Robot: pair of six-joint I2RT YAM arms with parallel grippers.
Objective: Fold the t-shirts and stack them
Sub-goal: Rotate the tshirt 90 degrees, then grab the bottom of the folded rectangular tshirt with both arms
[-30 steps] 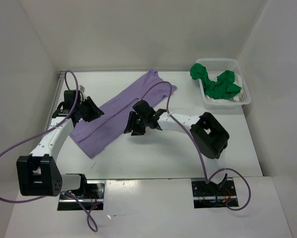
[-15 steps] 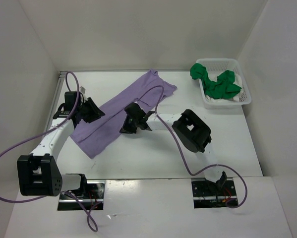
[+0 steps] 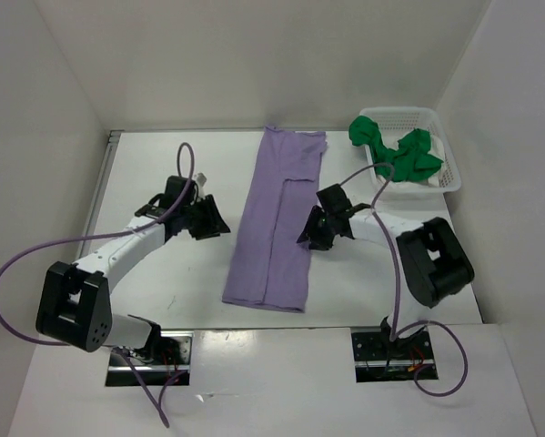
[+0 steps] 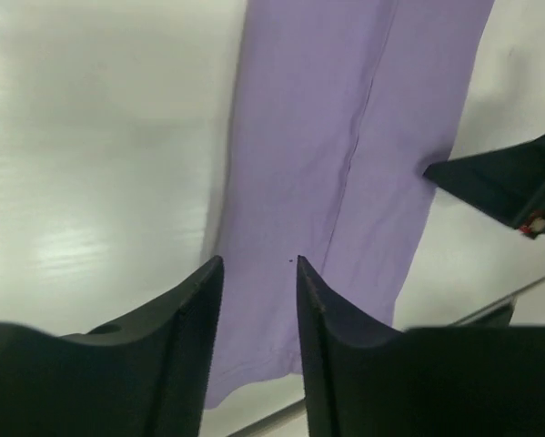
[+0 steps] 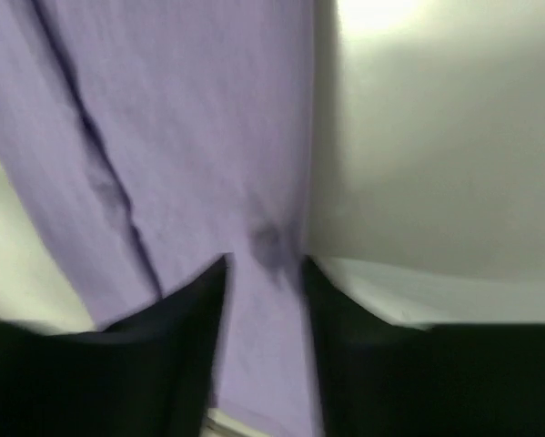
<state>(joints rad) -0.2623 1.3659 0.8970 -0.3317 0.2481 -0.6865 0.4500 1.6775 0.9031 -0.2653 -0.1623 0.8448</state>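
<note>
Surface: I see a white, smooth, faintly glossy table [image 3: 172,282], closed in by plain white walls [image 3: 254,55] at 9, 12 and 3 o'clock.

Lavender t-shirt [image 3: 277,228]: it lies flat at the table's middle, folded into a long narrow strip running from 12 to 6 o'clock. The cloth is soft and matte, with light wrinkles and one lengthwise fold line down the strip.

Green t-shirt [image 3: 404,157]: it is crumpled in a heap inside the white plastic mesh basket [image 3: 416,188], which sits in the 1 o'clock corner. One end hangs over the basket's rim.

Left gripper [image 4: 258,264]: its black, wedge-shaped fingers stand apart with nothing between them. It hangs over bare table at 9 o'clock of the strip, clear of the cloth.

Right gripper [image 5: 265,259]: its fingers are parted over the strip's 3 o'clock edge, and the lavender cloth shows through the gap. I cannot tell whether the tips touch the fabric.
</note>
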